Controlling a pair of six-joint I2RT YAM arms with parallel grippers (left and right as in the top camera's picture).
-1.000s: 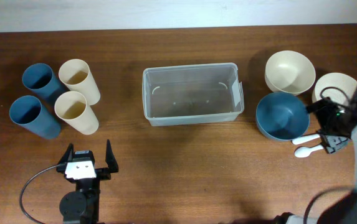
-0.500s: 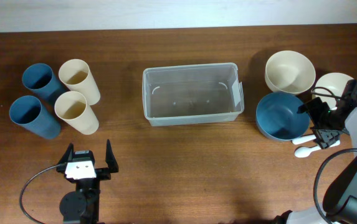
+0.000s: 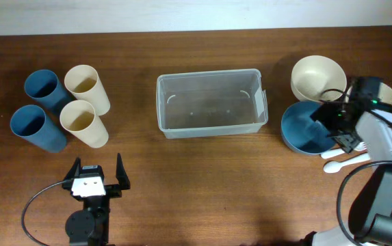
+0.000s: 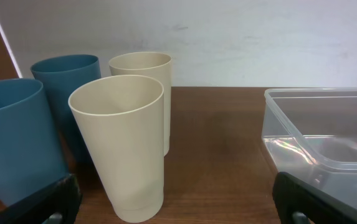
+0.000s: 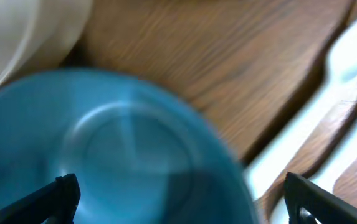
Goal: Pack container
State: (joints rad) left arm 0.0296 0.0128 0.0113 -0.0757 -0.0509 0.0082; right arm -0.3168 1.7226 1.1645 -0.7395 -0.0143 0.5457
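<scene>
Hovering over the blue bowl (image 3: pixel 304 130) near the right edge of the bench (image 3: pixel 202 191): right hand (image 3: pixel 332 127), fingers spread wide, nothing between them. The wrist view shows the bowl's inside directly below, blurred. Left hand (image 3: pixel 98 171) sits at the near edge, left of centre, equally wide and empty, facing the cups (image 4: pixel 119 143).

Container (image 3: pixel 209 102) stands in the middle of the bench, toward the far edge, with nothing in it. No packing is done yet.

Judged step: take the blue bowl. Notes for a clean pick:
- Put one finger inside the rim and one outside, on the wall facing the near edge. The far side is crowded by the cream bowl (image 3: pixel 317 77), which is touching or nearly so; cannot tell which.
- Keep the outer finger off the fork (image 5: pixel 352 43) and spoon (image 3: pixel 334 166) just beside the bowl.
- Close firmly; a smooth curved wall may slip.
- Lift above the container's rim before crossing, then set down flat at one end to leave room for the rest.
</scene>
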